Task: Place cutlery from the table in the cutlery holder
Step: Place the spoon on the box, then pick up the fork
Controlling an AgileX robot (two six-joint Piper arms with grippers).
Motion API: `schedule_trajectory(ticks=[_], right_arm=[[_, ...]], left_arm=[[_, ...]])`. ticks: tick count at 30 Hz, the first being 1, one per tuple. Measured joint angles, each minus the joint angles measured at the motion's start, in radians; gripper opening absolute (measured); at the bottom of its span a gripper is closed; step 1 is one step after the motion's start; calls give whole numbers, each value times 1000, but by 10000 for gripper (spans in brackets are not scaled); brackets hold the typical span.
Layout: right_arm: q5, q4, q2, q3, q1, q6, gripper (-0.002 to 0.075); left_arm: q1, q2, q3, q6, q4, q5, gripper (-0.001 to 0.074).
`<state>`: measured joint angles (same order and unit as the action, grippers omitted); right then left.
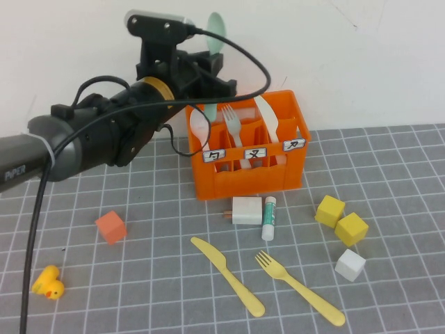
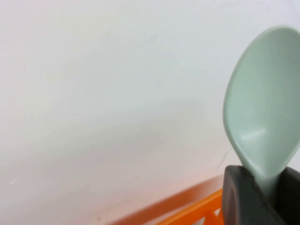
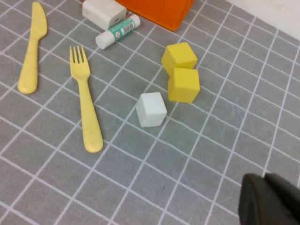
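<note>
My left gripper (image 1: pixel 208 73) is shut on the pale mint-green spoon (image 1: pixel 216 33) and holds it upright over the back left of the orange cutlery holder (image 1: pixel 250 177). The spoon's bowl points up and its handle reaches down towards the left compartment. In the left wrist view the spoon (image 2: pixel 265 117) sits between my left gripper's (image 2: pixel 267 187) jaws, above the holder's rim (image 2: pixel 197 213). The yellow knife (image 1: pixel 226 273) and yellow fork (image 1: pixel 299 289) lie on the table in front. My right gripper (image 3: pixel 269 199) hovers shut and empty, away from the fork (image 3: pixel 85 105) and knife (image 3: pixel 32 47).
A white spoon (image 1: pixel 199 129), fork (image 1: pixel 231 120) and knife (image 1: pixel 268 115) stand in the holder. A white block (image 1: pixel 247 210) and a glue stick (image 1: pixel 269 217) lie before it. Two yellow cubes (image 1: pixel 329 210), a white cube (image 1: pixel 350 264), an orange cube (image 1: pixel 111 227) and a toy duck (image 1: pixel 49 284) sit around.
</note>
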<state>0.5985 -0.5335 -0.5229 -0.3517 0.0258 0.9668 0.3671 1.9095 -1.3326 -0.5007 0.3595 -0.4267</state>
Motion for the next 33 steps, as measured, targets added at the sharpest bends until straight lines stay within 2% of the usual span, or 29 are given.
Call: schedule_trajectory(ticks=[16,19,22,25,29,33], right_arm=[[2,0,0,0,0,1,-3],[4,0,0,0,0,1,-3],[7,0,0,0,0,1,-3],[7,0,0,0,0,1,-3],[-1,0,0,0,0,3,-3],[-14,-13,0,0,0,24,-3]], left_arm=[[-12,122,0,32,-6,-38,113],[-19,125,0,43,-2,-38,208],[-25,121,0,48,7,-38,344],[-36,88,2,49,37,-33,386],[-42,-6,2,50,71,35,347],[-42,-163,2,50,130,233,197]])
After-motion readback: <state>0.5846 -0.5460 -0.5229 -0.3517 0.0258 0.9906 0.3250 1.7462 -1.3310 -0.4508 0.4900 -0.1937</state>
